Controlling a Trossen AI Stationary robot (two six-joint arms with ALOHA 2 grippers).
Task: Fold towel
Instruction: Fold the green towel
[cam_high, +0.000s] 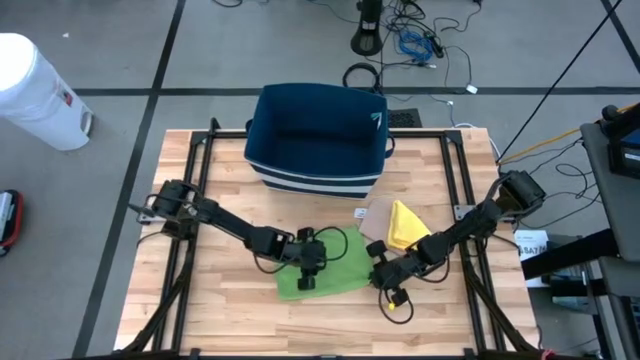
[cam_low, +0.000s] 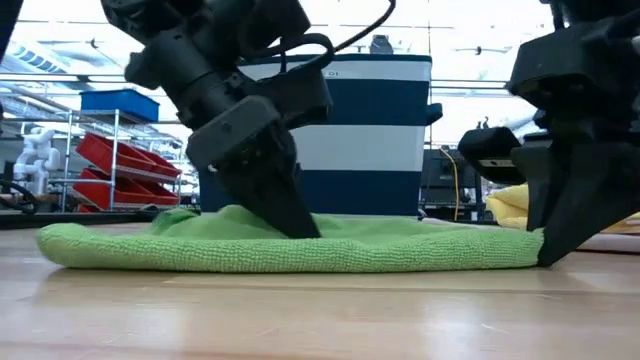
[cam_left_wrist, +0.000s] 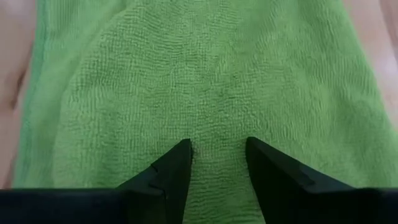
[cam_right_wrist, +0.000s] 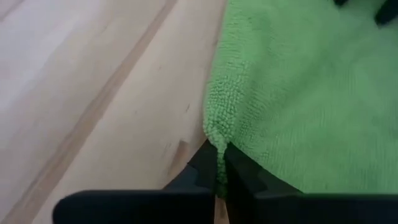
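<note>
On the wooden slat table (cam_high: 210, 320) the green towel (cam_high: 335, 268) lies flat; left gripper (cam_left_wrist: 217, 155) released atop it, right gripper (cam_right_wrist: 219, 163) clenched on its corner. Navy bin (cam_high: 316, 135) at 12 o'clock.

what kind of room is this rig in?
Probably a robotics lab or workshop: loose cables on a bare tiled floor behind the table, and metal shelving with red bins in the background.

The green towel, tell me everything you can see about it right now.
The green towel is terry-looking cloth, lying flat and already doubled over on the wooden table, in front of the blue striped bin. The left gripper presses down on its middle, fingers apart. The right gripper is pinched shut on one corner at its edge. A yellow cloth lies just beyond it.
</note>
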